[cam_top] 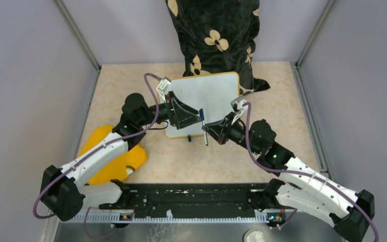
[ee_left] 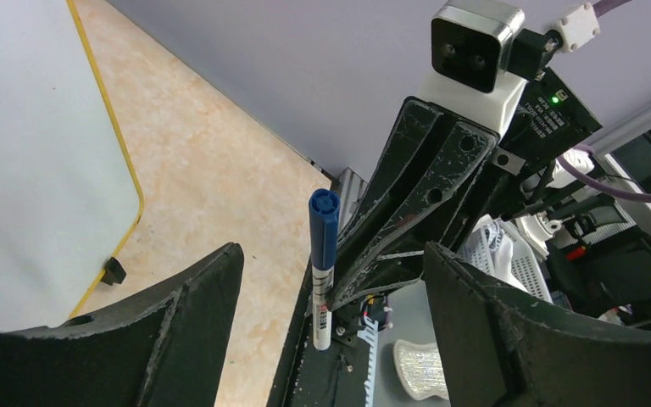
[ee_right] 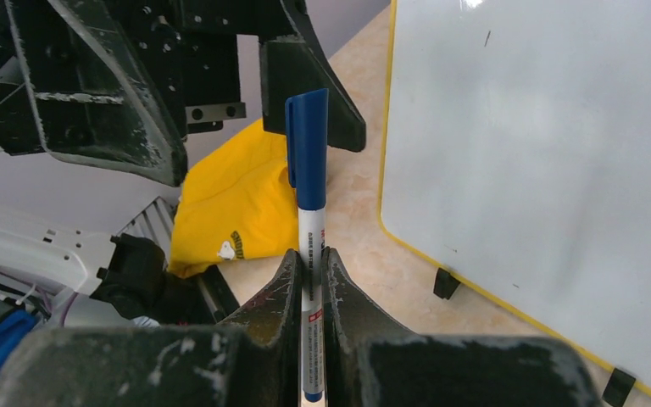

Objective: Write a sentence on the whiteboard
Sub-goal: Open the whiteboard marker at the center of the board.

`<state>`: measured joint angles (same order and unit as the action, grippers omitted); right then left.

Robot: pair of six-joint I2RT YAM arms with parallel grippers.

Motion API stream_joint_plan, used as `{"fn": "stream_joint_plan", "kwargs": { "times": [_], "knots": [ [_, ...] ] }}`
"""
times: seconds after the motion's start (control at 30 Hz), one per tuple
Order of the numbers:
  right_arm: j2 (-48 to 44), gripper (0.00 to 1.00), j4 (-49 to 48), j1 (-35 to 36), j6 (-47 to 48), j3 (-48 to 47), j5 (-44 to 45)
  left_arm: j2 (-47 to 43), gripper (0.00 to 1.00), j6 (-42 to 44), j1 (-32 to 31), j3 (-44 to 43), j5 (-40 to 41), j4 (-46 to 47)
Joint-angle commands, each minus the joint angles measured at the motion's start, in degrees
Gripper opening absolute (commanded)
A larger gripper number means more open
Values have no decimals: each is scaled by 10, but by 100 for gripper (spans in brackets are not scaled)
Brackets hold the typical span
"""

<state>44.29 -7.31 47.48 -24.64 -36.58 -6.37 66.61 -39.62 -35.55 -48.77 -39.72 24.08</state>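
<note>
The whiteboard point(cam_top: 209, 93) stands at the back middle of the table, white with a thin yellow rim; no sentence shows on the parts of the whiteboard point(ee_right: 542, 153) in view. My right gripper point(cam_top: 212, 130) is shut on the white barrel of a marker point(ee_right: 309, 170), whose blue cap points up toward the left arm. In the right wrist view the right gripper point(ee_right: 312, 254) clamps the barrel below the cap. My left gripper point(ee_left: 332, 254) is open, one finger on each side of the marker point(ee_left: 323, 246) at its capped end, with a gap on both sides.
A yellow cloth point(cam_top: 116, 156) lies on the table at the left, under the left arm. A dark flowered cloth hangs down the back wall behind the board. Grey walls enclose the table on three sides. A black board foot point(ee_right: 446, 282) stands on the near edge.
</note>
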Motion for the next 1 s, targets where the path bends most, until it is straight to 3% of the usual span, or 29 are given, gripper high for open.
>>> {"fn": "stream_joint_plan", "kwargs": {
  "times": [0.0, 0.17, 0.37, 0.57, 0.77, 0.9, 0.97],
  "knots": [
    [7, 0, -42, 6, 2, -37, -24, 18, 81, -15, -2, -25, -38, 37],
    [11, 0, -48, 6, 2, -37, -34, 25, 71, -9, -2, -24, -41, 46],
    [17, 0, -54, 6, -1, -37, -48, 31, 52, -10, -2, -21, -50, 52],
    [18, 0, -52, 6, -3, -38, -58, 29, 43, -11, -2, -18, -45, 58],
    [20, 0, -53, 6, -6, -37, -63, 38, 26, -22, -3, -17, -57, 74],
    [23, 0, -57, 6, -8, -36, -64, 41, 26, -26, -3, -15, -65, 77],
    [24, 0, -58, 5, -8, -37, -63, 41, 32, -26, -3, -14, -71, 78]
  ]
}}
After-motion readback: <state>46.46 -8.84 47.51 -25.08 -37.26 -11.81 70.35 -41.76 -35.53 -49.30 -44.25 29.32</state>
